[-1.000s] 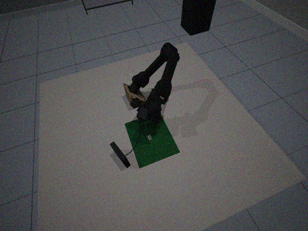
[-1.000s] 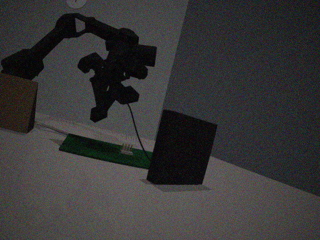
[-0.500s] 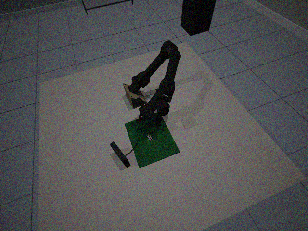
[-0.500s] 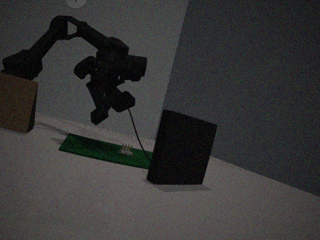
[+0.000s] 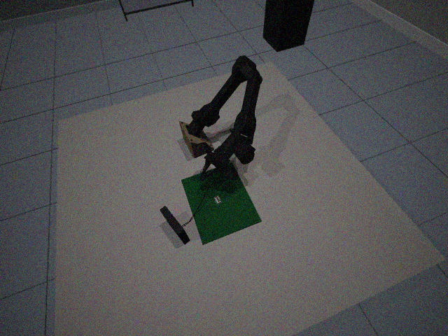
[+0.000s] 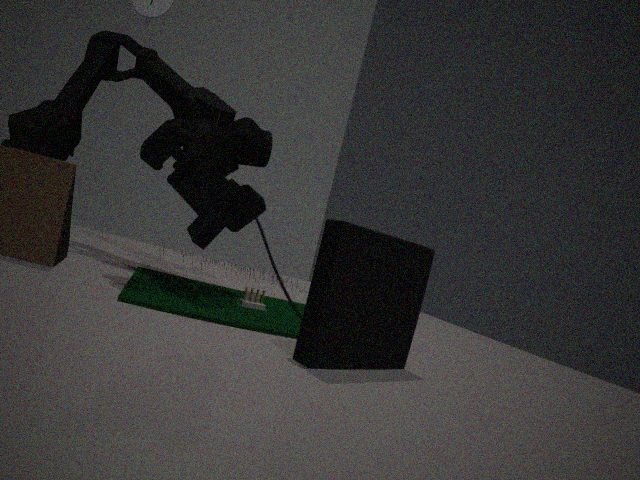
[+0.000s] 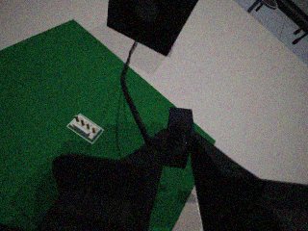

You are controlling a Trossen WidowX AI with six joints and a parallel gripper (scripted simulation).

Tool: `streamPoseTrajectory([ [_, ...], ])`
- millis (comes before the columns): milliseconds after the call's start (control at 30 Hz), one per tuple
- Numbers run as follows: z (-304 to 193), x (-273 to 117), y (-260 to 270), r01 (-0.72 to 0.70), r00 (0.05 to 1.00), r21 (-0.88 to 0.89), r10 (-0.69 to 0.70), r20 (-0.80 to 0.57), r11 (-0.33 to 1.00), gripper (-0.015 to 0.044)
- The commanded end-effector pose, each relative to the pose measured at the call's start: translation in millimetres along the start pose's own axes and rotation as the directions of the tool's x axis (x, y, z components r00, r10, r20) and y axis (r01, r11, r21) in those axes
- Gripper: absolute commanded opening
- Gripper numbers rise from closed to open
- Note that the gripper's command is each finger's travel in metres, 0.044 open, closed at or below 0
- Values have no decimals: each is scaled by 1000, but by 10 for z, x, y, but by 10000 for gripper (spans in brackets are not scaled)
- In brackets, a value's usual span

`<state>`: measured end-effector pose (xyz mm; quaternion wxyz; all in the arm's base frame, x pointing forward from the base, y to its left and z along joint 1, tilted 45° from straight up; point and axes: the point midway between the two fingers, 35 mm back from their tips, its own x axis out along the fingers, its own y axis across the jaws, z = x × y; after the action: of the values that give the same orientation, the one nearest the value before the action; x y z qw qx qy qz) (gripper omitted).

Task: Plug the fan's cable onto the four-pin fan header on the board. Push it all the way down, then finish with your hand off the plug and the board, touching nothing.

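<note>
My gripper (image 6: 205, 233) (image 7: 179, 136) is shut on the fan's dark plug (image 7: 180, 126) and holds it in the air above the green board (image 5: 231, 224) (image 6: 180, 304) (image 7: 38, 87). The gripper leans at a slant. The white four-pin fan header (image 5: 217, 199) (image 6: 252, 303) (image 7: 85, 128) stands bare on the board, its pins up. In the wrist view it lies left of the plug, well apart from it. The black cable (image 5: 197, 211) (image 6: 270, 253) (image 7: 124, 82) runs from the plug side to the fan. The fingertips are too dark to make out in the top view.
The black square fan (image 5: 174, 225) (image 6: 361, 299) (image 7: 149, 24) stands upright beside the board, hiding the board's right end in the exterior view. A brown block (image 5: 190, 143) (image 6: 33, 206) is at the arm's base. The cable hangs over one side of the board.
</note>
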<state>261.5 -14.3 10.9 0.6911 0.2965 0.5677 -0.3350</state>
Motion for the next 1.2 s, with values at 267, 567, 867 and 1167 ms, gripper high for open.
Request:
streamPoseTrajectory([
  [267,-16,-60,20,-52,980,64,39,196,997,0],
  [567,-26,-140,42,-133,938,112,89,334,985,0],
  [867,-42,-239,54,-241,876,157,146,459,958,0],
  [1167,-54,-308,52,-316,831,179,181,525,931,0],
])
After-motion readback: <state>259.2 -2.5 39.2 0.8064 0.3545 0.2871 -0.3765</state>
